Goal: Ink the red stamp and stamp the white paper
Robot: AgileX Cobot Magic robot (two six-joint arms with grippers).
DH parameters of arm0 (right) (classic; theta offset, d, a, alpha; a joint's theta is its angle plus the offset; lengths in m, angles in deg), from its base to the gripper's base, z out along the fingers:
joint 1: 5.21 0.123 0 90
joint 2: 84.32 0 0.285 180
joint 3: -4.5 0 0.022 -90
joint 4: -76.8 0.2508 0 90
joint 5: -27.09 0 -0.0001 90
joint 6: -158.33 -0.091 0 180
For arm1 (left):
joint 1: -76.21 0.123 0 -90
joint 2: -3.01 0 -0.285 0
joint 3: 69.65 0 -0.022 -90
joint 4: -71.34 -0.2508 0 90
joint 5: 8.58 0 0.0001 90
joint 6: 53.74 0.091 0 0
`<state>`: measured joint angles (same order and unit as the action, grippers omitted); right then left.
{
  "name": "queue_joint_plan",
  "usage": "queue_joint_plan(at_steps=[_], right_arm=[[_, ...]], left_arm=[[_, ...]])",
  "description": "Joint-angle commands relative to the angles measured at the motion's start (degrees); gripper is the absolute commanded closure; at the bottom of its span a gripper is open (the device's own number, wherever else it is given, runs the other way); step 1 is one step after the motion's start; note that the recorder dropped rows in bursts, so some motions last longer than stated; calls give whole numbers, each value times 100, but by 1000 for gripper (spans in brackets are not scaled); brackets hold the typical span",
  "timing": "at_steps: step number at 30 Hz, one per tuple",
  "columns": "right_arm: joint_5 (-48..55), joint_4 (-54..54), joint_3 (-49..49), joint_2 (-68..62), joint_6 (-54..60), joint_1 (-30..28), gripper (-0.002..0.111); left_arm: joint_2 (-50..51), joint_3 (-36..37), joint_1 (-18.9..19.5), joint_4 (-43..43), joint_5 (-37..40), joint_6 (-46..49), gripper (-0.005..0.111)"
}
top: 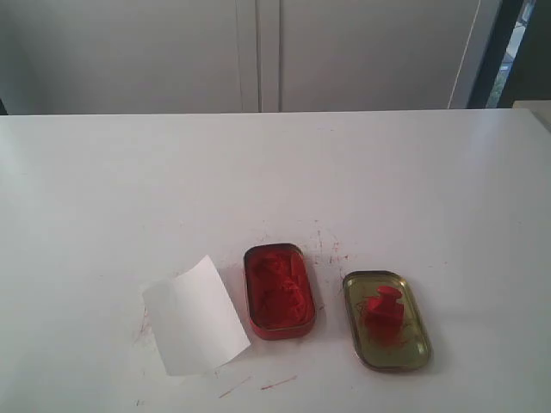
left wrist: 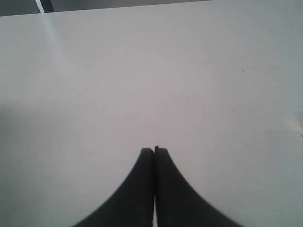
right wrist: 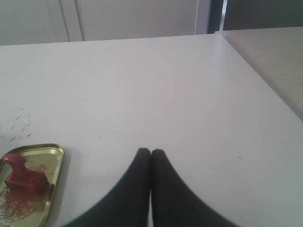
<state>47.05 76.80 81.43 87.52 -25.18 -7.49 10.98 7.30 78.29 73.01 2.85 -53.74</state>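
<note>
The red stamp [top: 382, 311] lies inside the gold lid [top: 415, 342] at the front right of the table; the right wrist view shows the stamp [right wrist: 21, 178] in the lid [right wrist: 53, 176] too. The white paper [top: 195, 316], one edge curled, lies at the front left. Between them sits the oblong red tin [top: 278, 291] of ink paste. Neither gripper appears in the exterior view. My left gripper [left wrist: 154, 150] is shut over bare table, holding nothing. My right gripper [right wrist: 151, 152] is shut and empty, a little way from the lid.
The white table [top: 275, 172] carries red ink smudges [top: 325, 249] behind the tin and streaks [top: 277, 382] near the front edge. White cabinet doors [top: 258, 52] stand behind the table. A second surface [right wrist: 270, 56] lies beyond the table's right edge.
</note>
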Motion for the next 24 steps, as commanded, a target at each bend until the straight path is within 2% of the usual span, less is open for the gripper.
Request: queue_joint_plan(at_steps=[1,14,24], right_arm=[[-13,0,29,37,4,-14,108],[-240,0,29,37,4,-14,108],[-1960,0,29,37,114,-14,108]], left_arm=[[-19,27,6,7,14,0,107],[-19,27,6,7,14,0,107],[-19,27,6,7,14,0,107]])
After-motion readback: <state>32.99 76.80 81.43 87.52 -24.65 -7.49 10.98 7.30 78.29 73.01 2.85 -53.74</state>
